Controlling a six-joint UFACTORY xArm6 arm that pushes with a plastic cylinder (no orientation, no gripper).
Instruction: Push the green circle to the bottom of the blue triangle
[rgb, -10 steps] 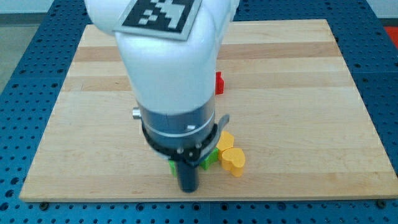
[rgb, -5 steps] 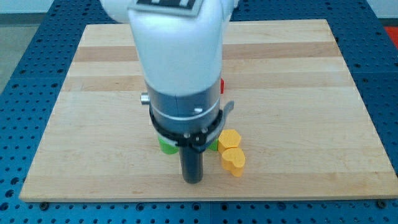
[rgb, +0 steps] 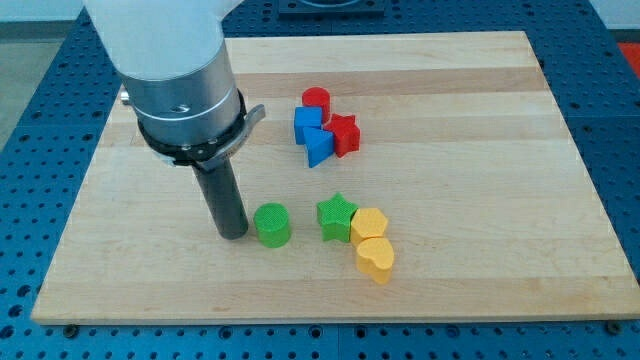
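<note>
Green circle (rgb: 272, 224) sits just to the view's right of my tip (rgb: 232, 233), nearly touching it; the tip is a bare rod, clamped on nothing. Blue triangle (rgb: 318, 148) lies up and to the right of the circle, well apart, so the push should run up-right.

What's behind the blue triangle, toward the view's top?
Behind the blue triangle sits a blue block, with a red cylinder beyond it. Their contact faces are hidden.
</note>
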